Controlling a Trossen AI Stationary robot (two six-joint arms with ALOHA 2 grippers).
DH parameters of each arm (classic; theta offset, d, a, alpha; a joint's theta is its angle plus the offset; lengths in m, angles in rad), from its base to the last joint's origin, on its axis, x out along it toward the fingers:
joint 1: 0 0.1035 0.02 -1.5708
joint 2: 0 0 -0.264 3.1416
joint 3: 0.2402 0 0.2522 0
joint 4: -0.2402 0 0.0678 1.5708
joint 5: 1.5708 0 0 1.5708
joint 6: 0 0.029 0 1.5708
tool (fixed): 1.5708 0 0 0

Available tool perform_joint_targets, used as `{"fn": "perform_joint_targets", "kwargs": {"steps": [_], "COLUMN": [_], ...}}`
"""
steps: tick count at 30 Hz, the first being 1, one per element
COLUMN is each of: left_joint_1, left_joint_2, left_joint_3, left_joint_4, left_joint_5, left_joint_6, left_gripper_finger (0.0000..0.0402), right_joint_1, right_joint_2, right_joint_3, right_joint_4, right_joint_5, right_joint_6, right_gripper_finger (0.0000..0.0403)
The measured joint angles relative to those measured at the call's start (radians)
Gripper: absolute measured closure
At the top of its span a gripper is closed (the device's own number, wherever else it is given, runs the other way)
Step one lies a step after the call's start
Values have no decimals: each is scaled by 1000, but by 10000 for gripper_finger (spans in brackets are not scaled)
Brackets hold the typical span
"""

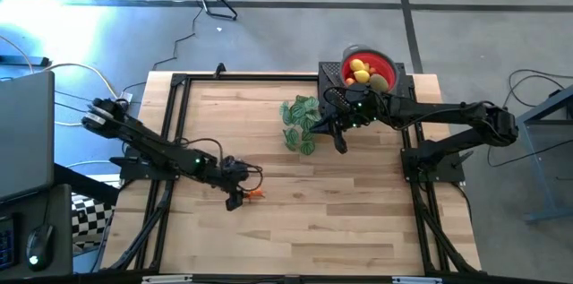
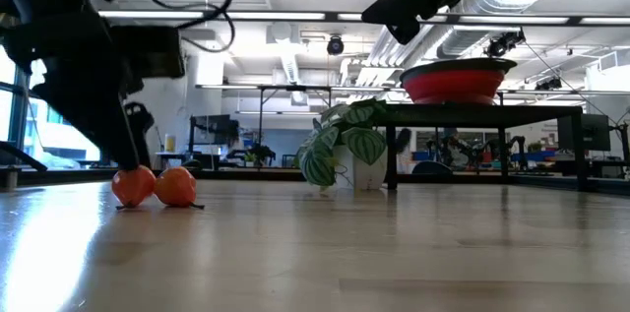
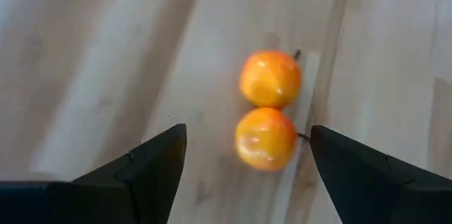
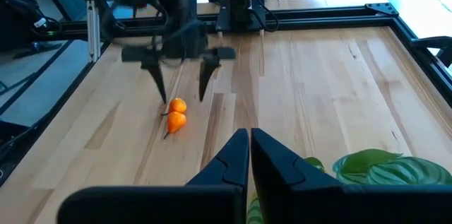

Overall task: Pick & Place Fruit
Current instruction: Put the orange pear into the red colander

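While the left claw hangs over the fruit: labels follow.

Step in hand: judged as the pick; left claw [image 4: 181,75] poised above a pair of orange fruits [image 3: 267,109], not yet gripping.
Left claw state: released, fingers [image 3: 145,164] spread wide, one on either side of the pair, no contact seen.
Fruit pair position: on the wooden desk [image 1: 358,221], toward the left edge and nearer the front than the back; the two orange pieces touch each other, a short dark stem pokes out.
Fruit pair detail: looks like two pieces joined or just side by side, cannot tell which.
Right claw [image 4: 249,157] state: clenched, nothing between the fingers.
Right claw position: raised over the back-right part of the desk, just beside the green leafy sprig [image 1: 300,121].
Red bowl [image 1: 380,62]: on a raised stand at the back-right corner, already holding yellow, red and greenish fruit.
How to do it well: drop straight down until the fingertips are near the desk, centre on the nearer orange piece, close across its middle, not on the seam between the two.
Risk: round toy fruit may roll or squirt out; a grip on one may leave or drag the other.
Carry: lift well clear, the bowl rim sits high and the sprig lies along the way.
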Motion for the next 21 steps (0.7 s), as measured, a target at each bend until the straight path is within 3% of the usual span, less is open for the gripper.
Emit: {"fn": "perform_joint_targets", "kwargs": {"steps": [8,21], "left_joint_1": [0,0], "left_joint_2": [148,160], "left_joint_3": [1,4], "left_joint_4": [201,174], "left_joint_5": [95,126], "left_joint_6": [0,-1], "left_gripper_finger": [105,105], "right_joint_1": [0,0], "right_joint_2": [0,0], "right_joint_3": [0,0], "right_joint_4": [3,2], "right_joint_5": [1,0], "right_joint_6": [0,0], "right_gripper_finger": [394,394]}}
